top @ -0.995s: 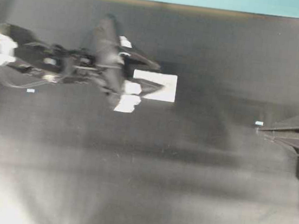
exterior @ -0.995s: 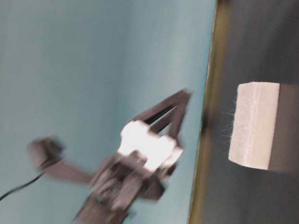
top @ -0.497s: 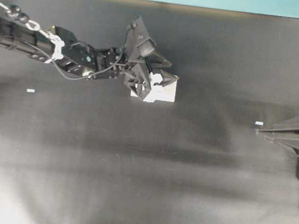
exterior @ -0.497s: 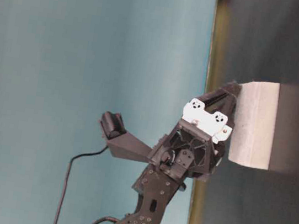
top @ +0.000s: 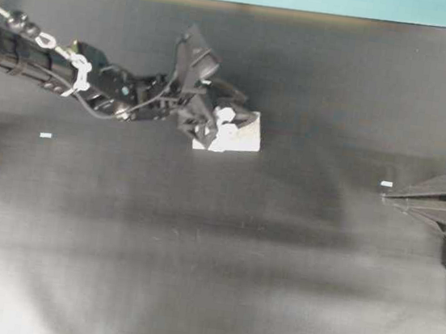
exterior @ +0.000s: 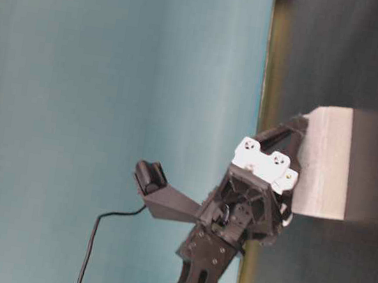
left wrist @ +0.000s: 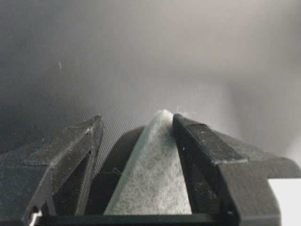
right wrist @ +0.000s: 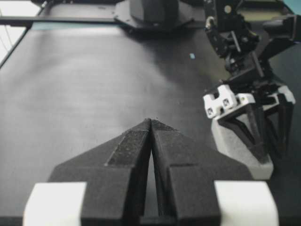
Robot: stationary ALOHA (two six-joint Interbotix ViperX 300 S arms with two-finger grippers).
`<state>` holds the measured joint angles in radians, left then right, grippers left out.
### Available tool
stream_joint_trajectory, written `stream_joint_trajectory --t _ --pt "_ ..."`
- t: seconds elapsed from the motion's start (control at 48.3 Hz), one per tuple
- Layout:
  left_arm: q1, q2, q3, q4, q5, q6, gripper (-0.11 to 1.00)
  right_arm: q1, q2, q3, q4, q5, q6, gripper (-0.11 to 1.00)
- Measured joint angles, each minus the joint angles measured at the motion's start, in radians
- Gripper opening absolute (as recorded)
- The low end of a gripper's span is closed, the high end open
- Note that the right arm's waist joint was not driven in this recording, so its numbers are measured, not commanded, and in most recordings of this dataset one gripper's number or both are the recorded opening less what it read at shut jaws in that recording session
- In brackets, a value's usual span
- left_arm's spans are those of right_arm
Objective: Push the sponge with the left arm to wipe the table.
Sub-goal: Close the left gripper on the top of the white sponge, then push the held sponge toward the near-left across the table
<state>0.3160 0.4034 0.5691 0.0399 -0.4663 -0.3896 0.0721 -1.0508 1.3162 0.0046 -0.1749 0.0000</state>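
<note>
overhead: small white rectangular foam sponge (top: 239, 137) sits upper-middle on the dark matte table (top: 193, 277); black left gripper (top: 227, 123) covers its left part.
table-level: fingertips meet the sponge's top.
left wrist: jaws spread, straddling a fuzzy corner; looks light and soft, so push its side.
right wrist: right gripper (right wrist: 151, 123) closed, empty.

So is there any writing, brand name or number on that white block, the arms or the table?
None can be read.
The sponge is plain white.
The left gripper and right gripper show only unmarked white clips.
The table is bare dark sheet.
</note>
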Motion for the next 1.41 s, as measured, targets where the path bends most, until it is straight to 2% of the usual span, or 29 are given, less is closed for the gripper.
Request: stream_joint_trajectory --t 0.497,0.767,1.14,1.409 --pt "-0.117 -0.081 0.132 -0.002 -0.003 -0.064 0.57 0.000 -0.011 0.011 0.000 0.000 0.000 0.01" --pt "-0.187 -0.123 0.199 -0.002 -0.003 -0.127 0.56 0.000 -0.020 0.017 0.002 0.000 0.000 0.01" --pt "-0.305 -0.210 0.316 -0.002 -0.002 -0.153 0.56 0.000 -0.026 0.018 0.006 0.000 0.009 0.01" --pt "-0.410 -0.229 0.353 -0.002 -0.006 -0.156 0.56 0.000 -0.026 0.018 0.006 0.000 0.020 0.01"
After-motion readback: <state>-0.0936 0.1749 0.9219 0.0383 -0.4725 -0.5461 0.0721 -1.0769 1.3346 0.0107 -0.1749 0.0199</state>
